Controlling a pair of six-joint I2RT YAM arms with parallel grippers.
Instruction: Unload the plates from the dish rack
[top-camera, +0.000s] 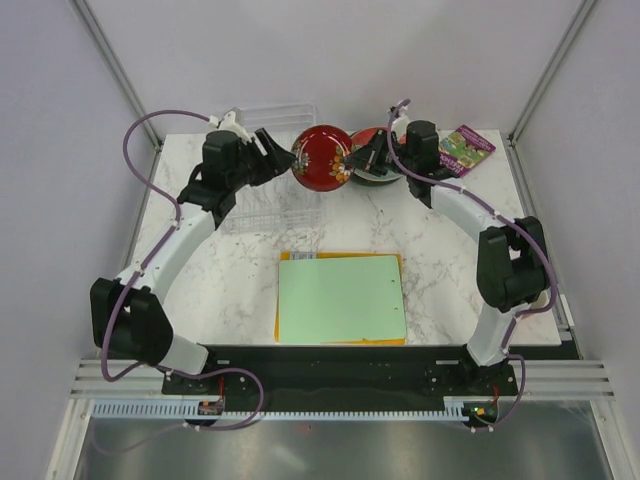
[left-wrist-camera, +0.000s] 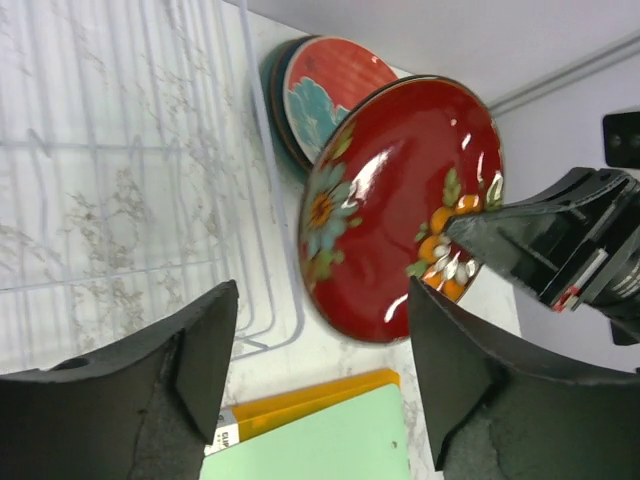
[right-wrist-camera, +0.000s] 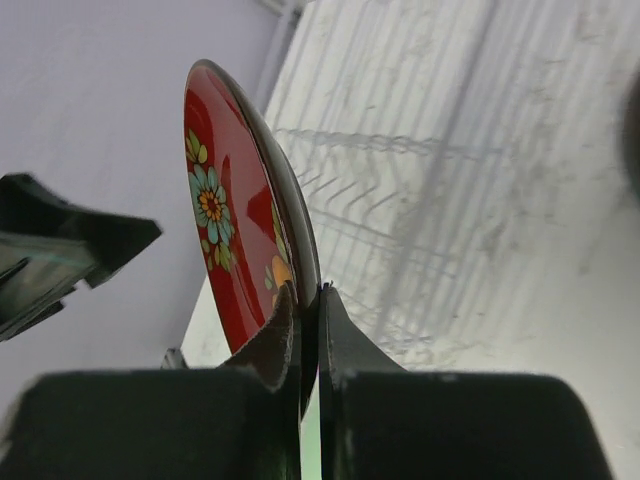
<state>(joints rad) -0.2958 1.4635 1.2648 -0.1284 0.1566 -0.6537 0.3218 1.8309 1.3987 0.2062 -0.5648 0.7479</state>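
Right claw (right-wrist-camera: 307, 298) pinching rim of glossy red plate (right-wrist-camera: 225, 250) (flower-painted), left claw (left-wrist-camera: 320, 292) spread

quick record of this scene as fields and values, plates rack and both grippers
held plate: red floral plate, held on edge, right of the dish rack
right gripper: shut on that plate's rim
left gripper: open, fingers either side of the plate
unloaded: patterned red plate atop darker plates, on the table beside the rack
rack contents: no plates seen
foreground: green board on an orange board
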